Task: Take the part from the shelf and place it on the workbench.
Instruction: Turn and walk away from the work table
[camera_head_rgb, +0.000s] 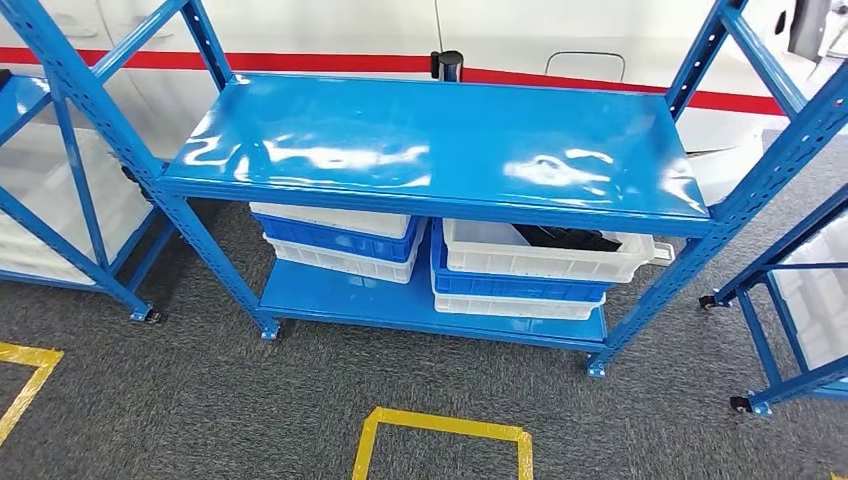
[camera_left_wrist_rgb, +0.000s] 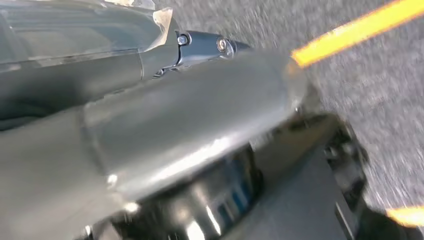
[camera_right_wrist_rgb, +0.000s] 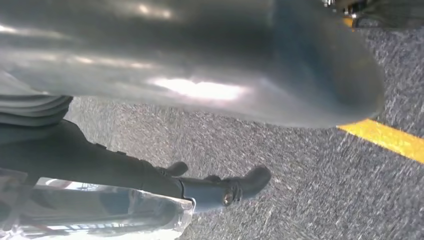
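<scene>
1. Two arms hang low, so the wrist views look at grey carpet; the robot is likely only approaching.
2. Left hand (camera_left_wrist_rgb: 200, 47): blurred, can't tell whether fingers are apart.
3. Right hand (camera_right_wrist_rgb: 220, 187): dark fingers open, nearly straight, nothing held.
4. Dark part (camera_head_rgb: 568, 238) lies in the white bin (camera_head_rgb: 545, 262), centre-right of frame, under the blue shelf (camera_head_rgb: 430, 140).

The left hand (camera_left_wrist_rgb: 200, 47) has dark metallic fingers with silver screw heads at the pivots, under a clear plastic cover (creased and glossy). The right hand (camera_right_wrist_rgb: 215, 187) has black rounded fingers, 1 brass-coloured screw near the tip, a grey ribbed cover and the same clear plastic wrap.
</scene>
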